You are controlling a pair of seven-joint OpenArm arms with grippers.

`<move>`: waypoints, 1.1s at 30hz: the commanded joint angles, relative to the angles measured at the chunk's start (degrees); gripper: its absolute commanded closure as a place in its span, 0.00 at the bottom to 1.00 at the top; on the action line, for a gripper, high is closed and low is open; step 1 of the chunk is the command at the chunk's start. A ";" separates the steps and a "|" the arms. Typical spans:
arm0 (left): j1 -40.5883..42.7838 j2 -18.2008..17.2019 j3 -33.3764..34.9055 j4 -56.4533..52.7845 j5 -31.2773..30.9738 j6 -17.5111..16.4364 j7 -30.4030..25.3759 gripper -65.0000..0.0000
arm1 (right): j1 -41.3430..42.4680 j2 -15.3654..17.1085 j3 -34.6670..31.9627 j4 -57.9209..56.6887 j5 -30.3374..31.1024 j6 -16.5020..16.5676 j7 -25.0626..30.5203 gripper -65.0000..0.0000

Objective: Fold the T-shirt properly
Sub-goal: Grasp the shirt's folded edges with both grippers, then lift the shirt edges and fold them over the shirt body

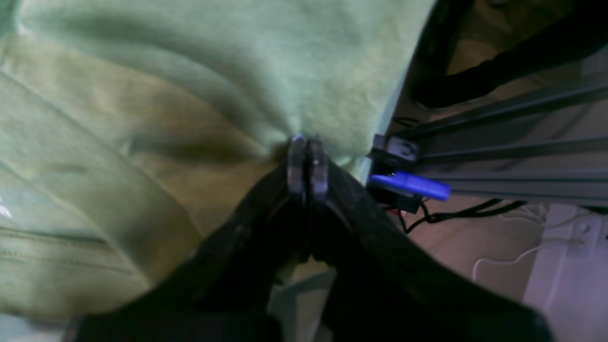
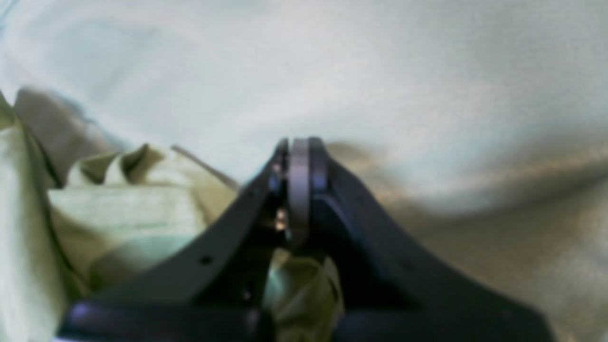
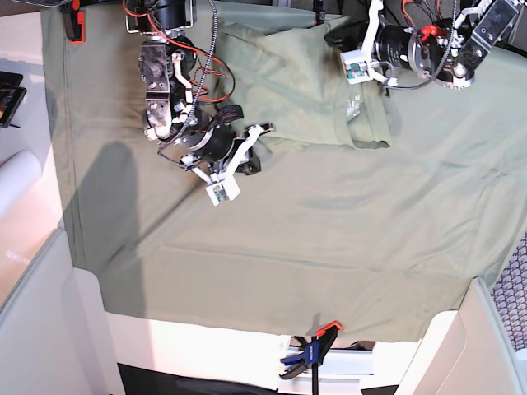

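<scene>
The pale green T-shirt (image 3: pixel 305 90) lies bunched at the back middle of the table, on the larger green tablecloth (image 3: pixel 288 247). My left gripper (image 3: pixel 336 38) is at the shirt's far right corner, close to the table's back edge. In the left wrist view its jaws (image 1: pixel 308 142) are shut, pinching a tuck of the T-shirt (image 1: pixel 237 71). My right gripper (image 3: pixel 254 156) sits at the shirt's near left corner. In the right wrist view it (image 2: pixel 298 142) is shut, with crumpled T-shirt (image 2: pixel 118 213) fabric beside and between the fingers, above the tablecloth (image 2: pixel 427 71).
A blue clamp (image 3: pixel 309 354) grips the tablecloth at the front edge and a red clamp (image 3: pixel 76 25) at the back left. Beyond the back edge are aluminium rails (image 1: pixel 498 152), a blue clamp handle (image 1: pixel 411 185) and cables. A white roll (image 3: pixel 16 181) lies off the left side.
</scene>
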 commanded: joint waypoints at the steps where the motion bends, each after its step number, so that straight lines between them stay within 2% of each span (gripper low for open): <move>1: -1.22 0.68 -0.07 -0.76 1.99 2.19 -0.37 1.00 | 1.51 0.31 -0.24 0.76 0.90 0.24 0.85 1.00; 6: -1.68 2.23 3.21 -2.95 2.36 2.19 -0.50 1.00 | 1.51 0.48 -0.50 0.76 1.57 0.24 0.66 1.00; 11: -4.44 4.44 8.04 -3.02 8.24 2.19 -2.32 1.00 | 1.51 0.48 -0.50 0.76 2.25 0.26 0.17 1.00; 17: -10.12 5.90 8.22 -6.43 8.55 2.19 -2.91 1.00 | 1.51 0.81 -0.50 0.76 2.38 0.26 -1.53 1.00; 20: -13.90 6.14 8.22 -10.51 8.50 2.19 -4.52 1.00 | 1.53 2.14 -0.50 0.79 3.85 0.26 -1.53 1.00; 24: -18.47 8.39 8.22 -15.43 8.17 2.19 -4.66 1.00 | 1.53 3.61 -0.48 0.79 5.62 0.24 -1.53 1.00; 29: -21.53 11.96 8.22 -17.64 7.63 2.19 -4.63 1.00 | 1.20 3.61 -0.50 0.81 6.71 0.26 -2.23 1.00; 33: -23.39 12.33 8.22 -17.77 7.72 2.19 -4.63 1.00 | 1.62 3.65 -0.48 0.81 7.26 0.24 -3.04 1.00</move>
